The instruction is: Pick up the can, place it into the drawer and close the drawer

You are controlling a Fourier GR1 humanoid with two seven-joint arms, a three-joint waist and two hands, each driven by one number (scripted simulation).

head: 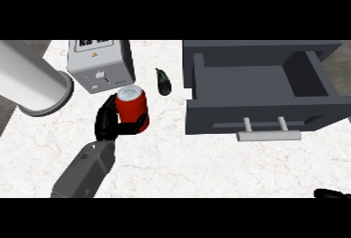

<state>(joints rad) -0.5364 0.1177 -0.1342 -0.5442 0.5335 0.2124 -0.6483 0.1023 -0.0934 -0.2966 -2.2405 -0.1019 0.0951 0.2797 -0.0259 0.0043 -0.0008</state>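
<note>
A red can [132,106] with a silver top stands on the white marble counter [178,158], left of the drawer. My left hand [109,122] is curled round it, fingers behind it and thumb across its lower front. The dark grey drawer [264,109] at the right stands pulled open, its inside bare, with a pale bar handle [269,135] on its front. Only a sliver of my right hand [332,194] shows at the lower right corner; its fingers are hidden.
A grey toaster-like box [101,64] stands behind the can. A large white cylinder [31,83] stands at the far left. A small dark green object [164,81] lies between the box and the drawer.
</note>
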